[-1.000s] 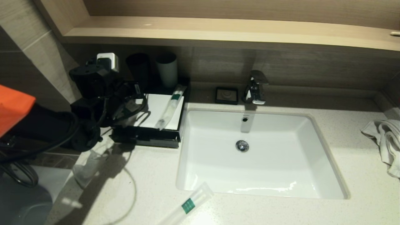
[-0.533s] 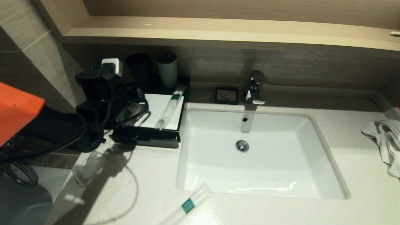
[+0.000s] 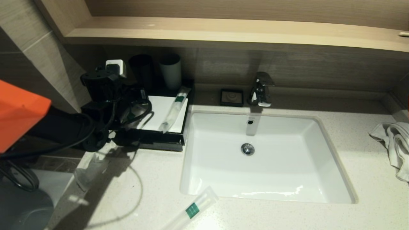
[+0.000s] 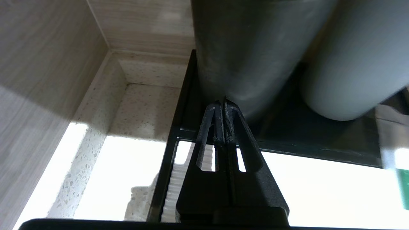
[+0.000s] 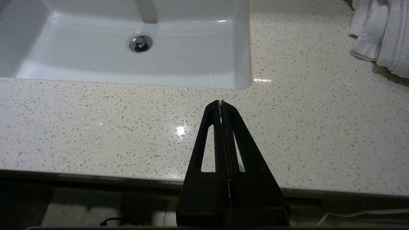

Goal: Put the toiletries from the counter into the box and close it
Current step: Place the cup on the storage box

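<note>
My left wrist camera shows the left gripper pinched together, empty, over the box; overhead, one long packet lies on its white panel, another on the counter.

My right gripper is closed.

Four translucent packets in the head view: one long packet lying on the box's white panel, one packet with a green label on the box by the left gripper, one long packet with a green label on the desk before the basin, one short packet at the desk's left edge. One black box. Two cups: one black cup, one pale cup. One basin, one tap, one soap dish, one white towel
</note>
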You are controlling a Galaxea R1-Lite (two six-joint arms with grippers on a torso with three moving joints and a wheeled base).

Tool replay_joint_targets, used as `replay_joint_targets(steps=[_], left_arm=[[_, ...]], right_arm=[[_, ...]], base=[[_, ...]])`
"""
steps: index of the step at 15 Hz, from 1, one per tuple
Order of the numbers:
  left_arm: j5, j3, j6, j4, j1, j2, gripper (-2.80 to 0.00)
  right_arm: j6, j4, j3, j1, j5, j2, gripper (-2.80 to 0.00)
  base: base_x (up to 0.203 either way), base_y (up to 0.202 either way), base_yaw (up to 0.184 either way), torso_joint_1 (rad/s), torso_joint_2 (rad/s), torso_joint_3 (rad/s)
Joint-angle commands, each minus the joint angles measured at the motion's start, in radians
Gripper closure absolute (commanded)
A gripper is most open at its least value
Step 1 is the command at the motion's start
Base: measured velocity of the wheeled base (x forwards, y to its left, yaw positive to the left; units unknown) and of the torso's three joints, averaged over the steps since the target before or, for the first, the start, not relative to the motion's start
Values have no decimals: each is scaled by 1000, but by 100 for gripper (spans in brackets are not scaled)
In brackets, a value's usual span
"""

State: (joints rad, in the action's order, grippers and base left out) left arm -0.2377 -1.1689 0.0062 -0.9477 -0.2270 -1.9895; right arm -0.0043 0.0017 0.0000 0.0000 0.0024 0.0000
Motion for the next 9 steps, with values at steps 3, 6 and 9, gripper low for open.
replay_joint_targets(steps=[3, 6, 9], left_arm=[[-2, -39, 0, -3, 9, -39, 0], [-2, -63, 1, 4, 9, -46, 0], [-2, -90, 1, 22, 9, -55, 0]], right_arm=[[0, 0, 0, 0, 1, 0, 0], [0, 0, 0, -1, 1, 0, 0], [0, 0, 0, 0, 1, 0, 0]], base=[[0, 0, 0, 0, 0, 0], [0, 0, 0, 0, 0, 0], [0, 0, 0, 0, 0, 0]])
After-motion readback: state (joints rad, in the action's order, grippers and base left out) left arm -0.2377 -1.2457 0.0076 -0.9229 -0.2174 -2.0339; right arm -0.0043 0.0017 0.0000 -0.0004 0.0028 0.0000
